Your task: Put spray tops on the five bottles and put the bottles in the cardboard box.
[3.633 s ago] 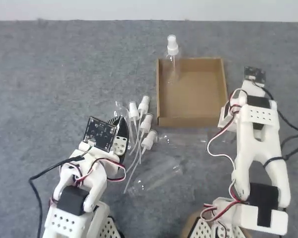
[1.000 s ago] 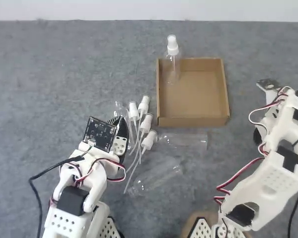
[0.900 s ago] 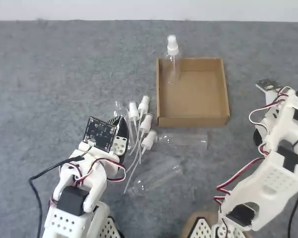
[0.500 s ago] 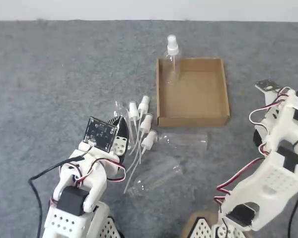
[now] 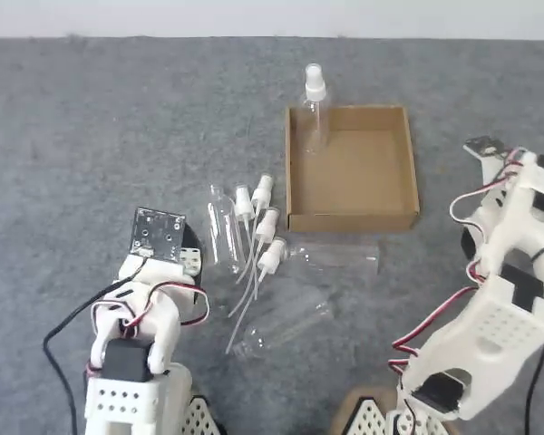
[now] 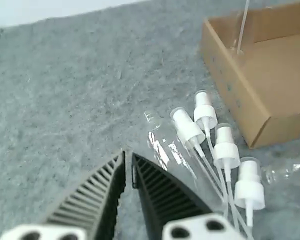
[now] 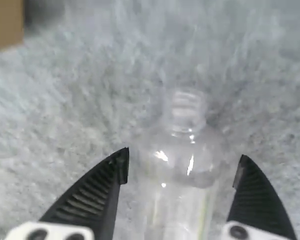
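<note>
Four loose spray tops (image 5: 268, 223) lie in a cluster on the grey mat (image 5: 91, 136), just off the near left corner of the cardboard box (image 5: 349, 220), with their dip tubes trailing back toward your arms. A capped bottle (image 5: 315, 109) stands upright inside the box at its far left corner. Your left gripper (image 6: 128, 159) hangs low over the mat beside the cluster. Its fingers are all but closed, with a thin slit between them and nothing in their hold. Just past its tips an uncapped side bottle (image 6: 162, 145) lies flat, right against the nearest spray top. A front bottle (image 5: 340, 256), also without a top, lies along the box's near wall, close to it but apart. A near bottle (image 5: 286, 324) lies tilted on the mat between your two arms. Your right arm (image 5: 503, 317) stands to the right of the box. Its wrist view shows the right gripper (image 7: 182, 156) spread wide around a fifth bottle (image 7: 186, 131), whose bare threaded neck points away from the gripper. You can see a gap on each side of the bottle, so neither finger appears to press on it, though you cannot tell whether it rests on the mat.
</note>
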Controlling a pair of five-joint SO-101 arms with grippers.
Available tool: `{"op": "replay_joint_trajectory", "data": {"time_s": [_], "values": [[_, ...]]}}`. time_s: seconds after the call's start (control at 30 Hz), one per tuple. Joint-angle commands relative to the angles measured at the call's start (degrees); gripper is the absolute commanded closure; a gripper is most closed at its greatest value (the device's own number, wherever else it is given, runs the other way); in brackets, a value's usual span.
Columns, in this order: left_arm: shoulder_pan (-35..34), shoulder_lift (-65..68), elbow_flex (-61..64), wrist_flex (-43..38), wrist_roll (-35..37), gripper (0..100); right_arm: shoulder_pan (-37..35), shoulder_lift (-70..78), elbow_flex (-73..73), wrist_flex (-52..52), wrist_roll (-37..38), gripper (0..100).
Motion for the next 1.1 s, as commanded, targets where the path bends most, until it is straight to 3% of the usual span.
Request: {"op": "replay_joint_trajectory", "data": {"time_s": [0.0, 0.6, 1.07], "values": [[-0.35, 0.7, 0.04, -1.85, -0.53, 99, -3.56, -5.05, -5.98, 1.8, -3.34, 71.3], [-0.18, 0.7, 0.13, -1.85, -0.53, 99, 1.1, 4.88, -10.9, 0.92, 0.35, 72.3], [-0.53, 1.23, -3.12, -0.53, -0.44, 99, 1.89, 4.35, -10.9, 0.84, 0.62, 98.3]]}}
